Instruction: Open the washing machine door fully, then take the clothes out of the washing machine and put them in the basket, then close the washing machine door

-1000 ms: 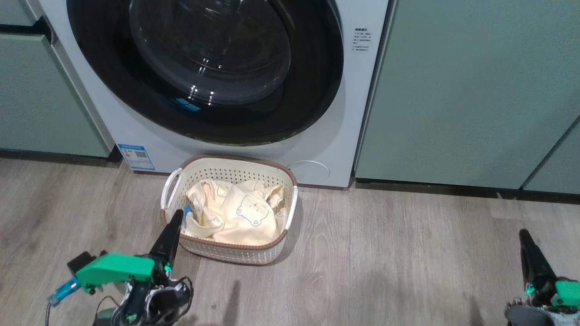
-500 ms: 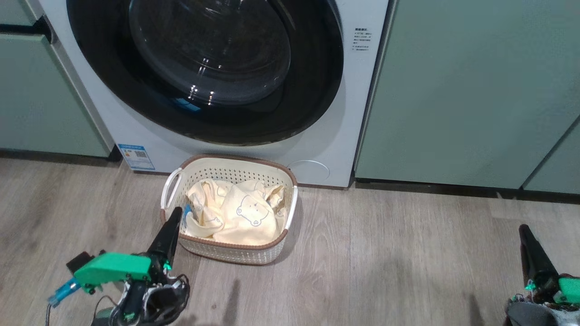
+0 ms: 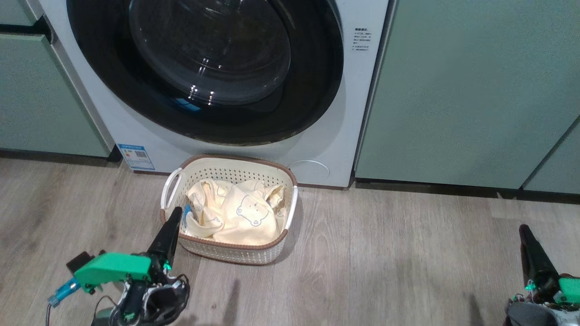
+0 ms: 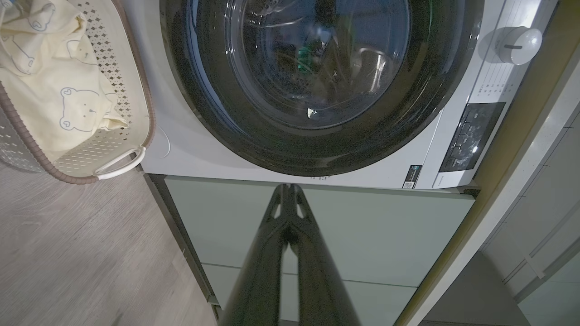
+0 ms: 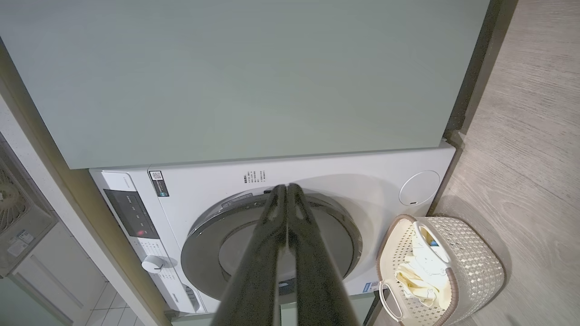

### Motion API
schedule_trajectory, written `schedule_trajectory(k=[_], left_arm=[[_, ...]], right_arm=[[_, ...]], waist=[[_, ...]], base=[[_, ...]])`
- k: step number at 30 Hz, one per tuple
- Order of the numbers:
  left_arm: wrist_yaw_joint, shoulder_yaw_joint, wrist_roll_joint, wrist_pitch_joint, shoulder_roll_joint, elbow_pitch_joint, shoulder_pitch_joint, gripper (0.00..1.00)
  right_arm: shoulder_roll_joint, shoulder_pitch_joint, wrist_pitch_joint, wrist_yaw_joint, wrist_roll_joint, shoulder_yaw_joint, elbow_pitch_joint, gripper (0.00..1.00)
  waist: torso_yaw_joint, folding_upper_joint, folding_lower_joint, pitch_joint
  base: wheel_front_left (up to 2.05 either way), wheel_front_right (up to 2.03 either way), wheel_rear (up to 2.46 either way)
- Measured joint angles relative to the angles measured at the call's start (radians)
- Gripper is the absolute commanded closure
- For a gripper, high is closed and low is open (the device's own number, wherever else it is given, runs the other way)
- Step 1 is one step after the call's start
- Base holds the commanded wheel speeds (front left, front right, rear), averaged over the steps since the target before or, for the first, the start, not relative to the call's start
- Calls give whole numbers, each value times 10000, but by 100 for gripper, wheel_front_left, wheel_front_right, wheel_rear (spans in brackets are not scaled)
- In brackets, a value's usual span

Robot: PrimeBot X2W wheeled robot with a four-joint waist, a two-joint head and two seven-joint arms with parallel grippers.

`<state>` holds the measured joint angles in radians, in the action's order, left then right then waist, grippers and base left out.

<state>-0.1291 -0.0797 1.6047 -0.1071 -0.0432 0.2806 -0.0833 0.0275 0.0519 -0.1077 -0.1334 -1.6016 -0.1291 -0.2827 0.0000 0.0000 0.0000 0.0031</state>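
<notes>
The washing machine door (image 3: 208,68) lies closed flat against the white washing machine (image 3: 358,113); its black rim and glass bowl also face the left wrist view (image 4: 317,77) and the right wrist view (image 5: 213,240). The cream basket (image 3: 235,253) stands on the floor in front of the machine, with the pale-yellow clothes (image 3: 240,213) inside, bear drawing up. My left gripper (image 3: 174,213) is shut and empty, its tip beside the basket's near-left corner. At the lower right, my right gripper (image 3: 524,231) is shut and empty, well clear of the basket.
Sage-green cabinets (image 3: 471,90) flank the machine on both sides. Grey wood floor (image 3: 385,262) stretches between the basket and my right arm. The machine's dial (image 4: 516,43) and control panel (image 4: 471,136) appear in the left wrist view.
Both grippers have barely moved in the head view; the door, basket and clothes are unmoved.
</notes>
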Motion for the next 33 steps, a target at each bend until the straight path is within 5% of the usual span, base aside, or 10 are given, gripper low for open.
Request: schedule_trajectory(k=[33], left_arm=[[0, 0, 0, 0, 2, 0, 0, 100]], right_arm=[[0, 0, 0, 0, 0, 0, 0, 100]], waist=[[0, 0, 0, 0]], base=[[0, 0, 0]])
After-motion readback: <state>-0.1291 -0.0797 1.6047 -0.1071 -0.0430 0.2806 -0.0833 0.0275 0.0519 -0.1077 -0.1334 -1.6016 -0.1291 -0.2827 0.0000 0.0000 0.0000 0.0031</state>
